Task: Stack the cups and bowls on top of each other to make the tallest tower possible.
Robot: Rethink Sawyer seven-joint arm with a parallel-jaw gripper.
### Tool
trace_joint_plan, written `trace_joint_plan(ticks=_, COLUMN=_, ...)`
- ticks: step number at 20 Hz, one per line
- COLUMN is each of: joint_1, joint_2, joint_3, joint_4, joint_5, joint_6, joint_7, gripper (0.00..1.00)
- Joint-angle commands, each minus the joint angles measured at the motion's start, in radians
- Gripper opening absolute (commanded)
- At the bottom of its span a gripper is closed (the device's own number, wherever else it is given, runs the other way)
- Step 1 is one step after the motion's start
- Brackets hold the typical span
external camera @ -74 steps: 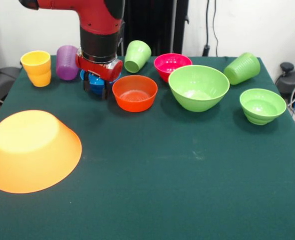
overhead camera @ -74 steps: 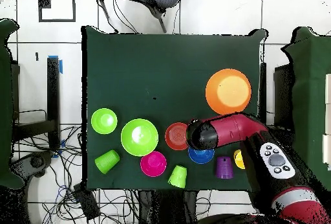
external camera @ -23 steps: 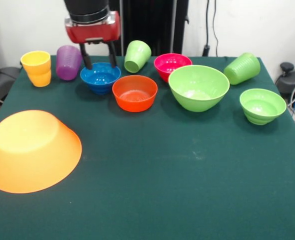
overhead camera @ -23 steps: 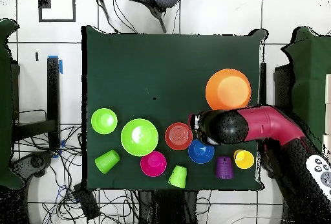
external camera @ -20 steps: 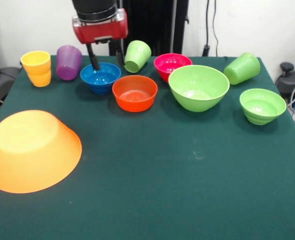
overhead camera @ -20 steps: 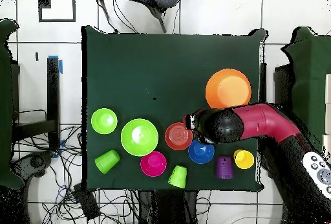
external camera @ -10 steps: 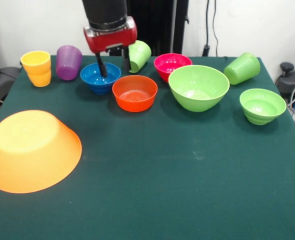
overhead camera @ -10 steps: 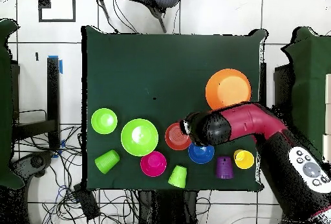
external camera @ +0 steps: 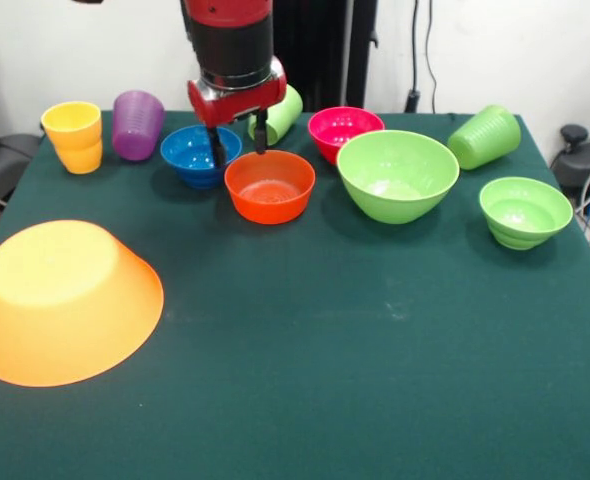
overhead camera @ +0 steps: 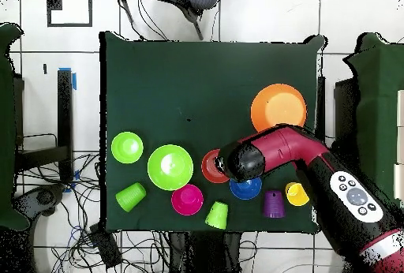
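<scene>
Above red-orange bowl (external camera: 269, 186), open claw (external camera: 238, 144)

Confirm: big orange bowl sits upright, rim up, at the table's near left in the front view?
Not upright. The front view shows the big orange bowl upside down, its rim on the green table and its flat base facing up. It is at the near left.

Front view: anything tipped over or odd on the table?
Yes. Two light green ribbed plastic cups lie on their sides: one behind the gripper, at, one at the far right. The huge orange plastic bowl sits upside down.
</scene>
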Motion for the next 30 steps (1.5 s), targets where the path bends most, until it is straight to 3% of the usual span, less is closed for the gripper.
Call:
trace_joint_plan(ticks=1, joint_1=0.048, joint_2=0.080, joint_3=-0.079, joint_4=-0.066, joint_5=-0.116, joint_6=0.102, joint_7=-0.360, gripper=1.00)
trace_joint_plan(ticks=9, joint_1=0.022, joint_2=0.000, joint_3=-0.047, joint_4=-0.019, joint_5=-0.123, joint_6=0.078, joint_7=-0.428, gripper=1.00)
trace_joint_plan(ticks=19, joint_1=0.049, joint_2=0.119, joint_3=-0.100, joint_4=-0.046, joint_5=-0.236, joint_6=-0.062, joint_7=-0.304, gripper=1.00)
trace_joint_plan(ticks=30, joint_1=0.061, joint_2=0.191, joint_3=-0.113, joint_4=-0.077, joint_5=-0.283, joint_6=-0.115, joint_7=-0.256, gripper=1.00)
